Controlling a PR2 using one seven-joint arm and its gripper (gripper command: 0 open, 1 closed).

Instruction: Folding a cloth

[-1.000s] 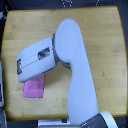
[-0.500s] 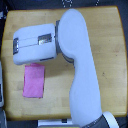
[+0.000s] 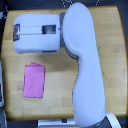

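Pink cloth (image 3: 34,81) lies flat on the wooden table (image 3: 112,60), toward the exterior view's left and in the lower half of the picture. It reads as a narrow upright rectangle, taller than wide, slightly skewed, with its top edge leaning to the exterior view's right. A faint darker line shows near the top and along one side, possibly a folded layer; too blurred to be sure.

Arm (image 3: 85,70): white, bulky, seen from overhead. It rises from the bottom edge of the picture, runs up the exterior view's right of centre, then bends toward the exterior view's left across the upper part of the table. The forearm block ends over the table's upper left area.

Gripper (image 3: 17,32): only a dark patch at the far end of the white forearm shows; fingers not resolved. Cannot tell whether they are spread or pressed together.

Relation: cloth sits below the forearm end in the picture, apart from it, with bare wood between the two. No part of the arm overlaps or touches the cloth. Cloth also lies clear of the arm's upright section, to its left in the exterior view.
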